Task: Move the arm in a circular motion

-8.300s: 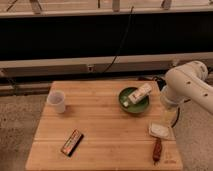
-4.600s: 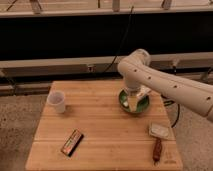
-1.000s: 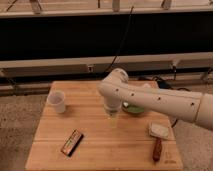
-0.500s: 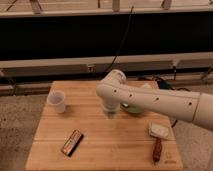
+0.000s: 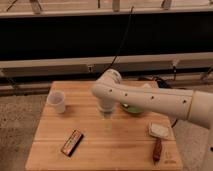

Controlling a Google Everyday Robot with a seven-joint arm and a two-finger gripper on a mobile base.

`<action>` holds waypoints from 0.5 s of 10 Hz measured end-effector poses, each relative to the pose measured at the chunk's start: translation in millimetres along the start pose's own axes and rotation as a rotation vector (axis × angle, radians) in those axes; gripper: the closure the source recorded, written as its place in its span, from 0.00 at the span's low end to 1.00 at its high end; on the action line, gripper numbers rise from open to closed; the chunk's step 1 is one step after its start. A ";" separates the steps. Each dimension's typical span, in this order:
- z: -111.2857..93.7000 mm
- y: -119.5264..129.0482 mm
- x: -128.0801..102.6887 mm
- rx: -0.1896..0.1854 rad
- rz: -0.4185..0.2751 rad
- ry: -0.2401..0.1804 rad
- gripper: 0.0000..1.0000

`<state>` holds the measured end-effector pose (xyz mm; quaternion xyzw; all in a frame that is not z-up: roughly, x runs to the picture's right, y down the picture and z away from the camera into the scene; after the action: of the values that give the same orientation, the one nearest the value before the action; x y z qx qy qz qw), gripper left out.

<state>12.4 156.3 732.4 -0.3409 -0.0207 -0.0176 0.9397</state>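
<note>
The large glossy white arm reaches in from the right edge across the wooden table, and its bulbous joint stands over the table's middle. The gripper hangs straight down below that joint, well above the tabletop near the centre. It is right of the white cup and left of the green bowl.
The green bowl is partly hidden behind the arm. A dark snack bar lies at the front left. A white packet and a brown stick-shaped item lie at the front right. A dark wall with cables runs behind the table.
The arm has swept from the table's right side, past the green bowl, to the middle. In the last second it has drifted slightly left.
</note>
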 end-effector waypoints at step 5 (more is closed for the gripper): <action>-0.6 -2.2 -13.4 -0.008 0.007 -0.008 0.20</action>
<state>-1.0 154.5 732.7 -0.3448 -0.0233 -0.0129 0.9383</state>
